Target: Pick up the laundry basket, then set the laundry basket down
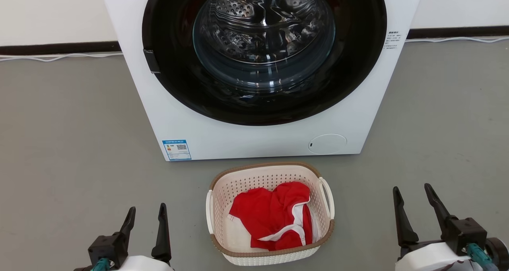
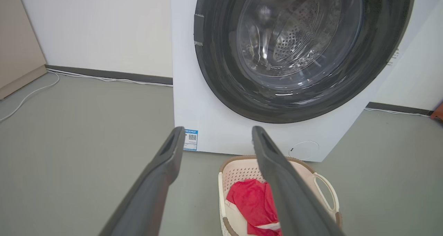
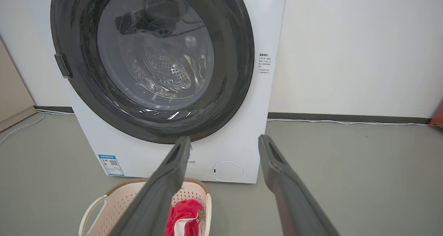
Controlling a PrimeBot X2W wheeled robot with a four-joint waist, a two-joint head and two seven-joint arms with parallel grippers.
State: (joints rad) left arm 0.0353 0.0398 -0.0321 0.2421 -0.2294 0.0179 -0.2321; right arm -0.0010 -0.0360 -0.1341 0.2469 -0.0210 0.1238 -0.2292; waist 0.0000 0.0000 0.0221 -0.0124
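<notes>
1. The laundry basket (image 1: pixel 254 181) stands upright on the grey floor (image 1: pixel 71 144), just in front of the washing machine (image 1: pixel 246 140) and apart from it, with a narrow strip of floor showing between the two.
2. Seen from the head view, the basket sits roughly midway between the two grippers, and touches neither.
3. The basket's brown rim (image 1: pixel 264 164) runs round the top, broken by the handles at both sides. One white loop handle (image 1: pixel 208 211) stands on the robot's left side and the other (image 1: pixel 328 197) on its right.
4. A red garment (image 1: pixel 274 213) with white trim lies crumpled inside the basket, below the rim, and covers most of the bottom.
5. The left gripper (image 1: pixel 146 208) hovers over bare floor to the basket's left. Its two dark fingers are spread apart and grasp nothing.
6. The right gripper (image 1: pixel 411 187) hovers over bare floor to the basket's right. Its fingers are likewise spread and hold nothing.
7. In the left wrist view, the basket lies low and to the right, and one finger crosses in front of it.
8. In the right wrist view, the basket lies low and to the left, partly behind one finger.
9. The machine's round, dark-framed door (image 1: pixel 175 88) faces the robot. The perforated metal drum (image 1: pixel 262 24) shows through the glass.
10. On the machine's front, a blue label (image 1: pixel 177 149) sits at the lower left and a round cover (image 1: pixel 327 143) at the lower right.
11. A pale cable (image 1: pixel 59 57) runs along the foot of the wall behind the machine.
</notes>
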